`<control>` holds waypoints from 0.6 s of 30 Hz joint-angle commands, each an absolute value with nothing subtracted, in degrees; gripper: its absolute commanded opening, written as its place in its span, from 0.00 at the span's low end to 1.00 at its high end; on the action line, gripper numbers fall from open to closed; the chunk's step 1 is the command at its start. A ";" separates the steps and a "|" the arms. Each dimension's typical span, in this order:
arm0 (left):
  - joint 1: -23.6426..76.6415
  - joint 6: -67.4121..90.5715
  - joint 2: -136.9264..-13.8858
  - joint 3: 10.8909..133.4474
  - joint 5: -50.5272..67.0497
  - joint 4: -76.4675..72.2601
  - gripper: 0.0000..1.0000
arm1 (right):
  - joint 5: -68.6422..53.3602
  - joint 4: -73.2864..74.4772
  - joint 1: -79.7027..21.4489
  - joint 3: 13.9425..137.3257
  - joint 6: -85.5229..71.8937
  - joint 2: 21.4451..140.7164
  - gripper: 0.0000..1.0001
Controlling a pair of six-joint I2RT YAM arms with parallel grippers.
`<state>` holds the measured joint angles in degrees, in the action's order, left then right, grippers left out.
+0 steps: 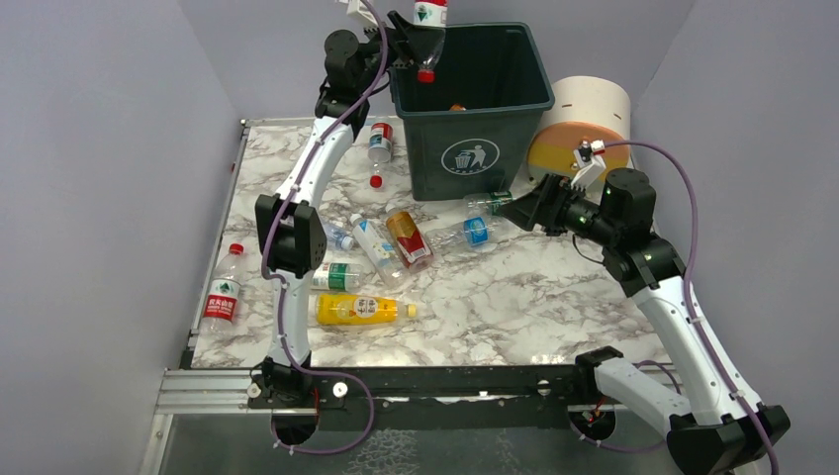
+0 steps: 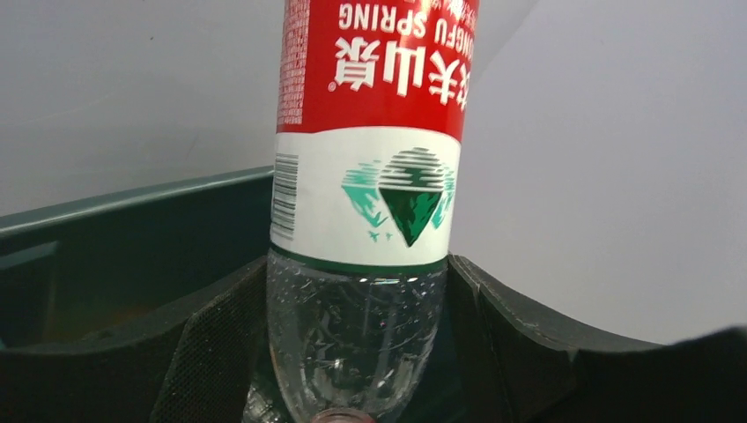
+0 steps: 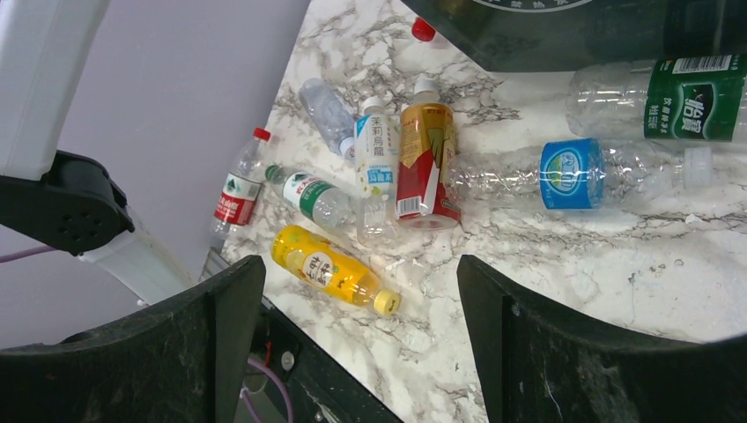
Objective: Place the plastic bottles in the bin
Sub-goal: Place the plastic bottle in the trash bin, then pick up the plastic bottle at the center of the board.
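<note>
My left gripper (image 1: 409, 45) is raised over the back left corner of the dark green bin (image 1: 465, 148), letting go of a red-labelled clear bottle (image 1: 428, 35) that hangs cap down over the opening. In the left wrist view that bottle (image 2: 370, 176) fills the gap between the black fingers (image 2: 211, 352), with the bin's rim (image 2: 132, 198) behind. My right gripper (image 1: 514, 210) hovers open and empty beside a blue-labelled bottle (image 1: 467, 233) and a green-labelled one (image 1: 490, 203). Several more bottles lie on the table, among them a yellow-orange one (image 3: 330, 269) and a red-and-gold one (image 3: 423, 163).
A cream-and-orange cylinder (image 1: 584, 124) lies to the right of the bin. A red-labelled bottle (image 1: 223, 292) lies near the table's left edge, another (image 1: 380, 142) left of the bin with a red cap (image 1: 376, 181). Grey walls close in on three sides.
</note>
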<state>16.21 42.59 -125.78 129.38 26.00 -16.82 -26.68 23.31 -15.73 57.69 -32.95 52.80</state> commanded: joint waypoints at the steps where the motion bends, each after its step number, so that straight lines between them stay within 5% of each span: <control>1: 15.91 42.49 -127.06 131.96 25.30 -20.75 0.80 | -27.69 24.32 -15.47 58.53 -32.87 52.08 0.83; 3: 15.83 42.13 -126.82 131.68 25.80 -20.62 0.98 | -27.69 24.34 -15.47 58.54 -32.89 52.11 0.83; 12: 14.67 42.23 -120.69 127.11 29.26 -19.07 0.99 | -27.55 25.48 -15.47 59.39 -32.43 52.20 0.83; 18: 13.71 39.09 -104.93 112.93 32.31 -12.12 0.99 | -28.37 25.93 -15.47 59.75 -32.27 50.99 0.84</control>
